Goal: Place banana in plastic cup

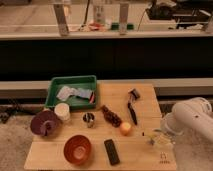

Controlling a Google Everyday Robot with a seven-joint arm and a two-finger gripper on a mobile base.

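My white arm [192, 119] reaches in from the right, and the gripper [151, 135] sits low at its end. No banana shows anywhere in the view; it may be hidden by the arm or the gripper.
On the wooden table [140, 155] are a green tray [73, 91] with packets, a white cup [62, 112], a purple bowl [44, 123], an orange bowl [77, 148], a small metal cup [89, 119], a black remote [111, 151], an orange fruit [125, 128], dark grapes [111, 116] and a black brush [132, 106].
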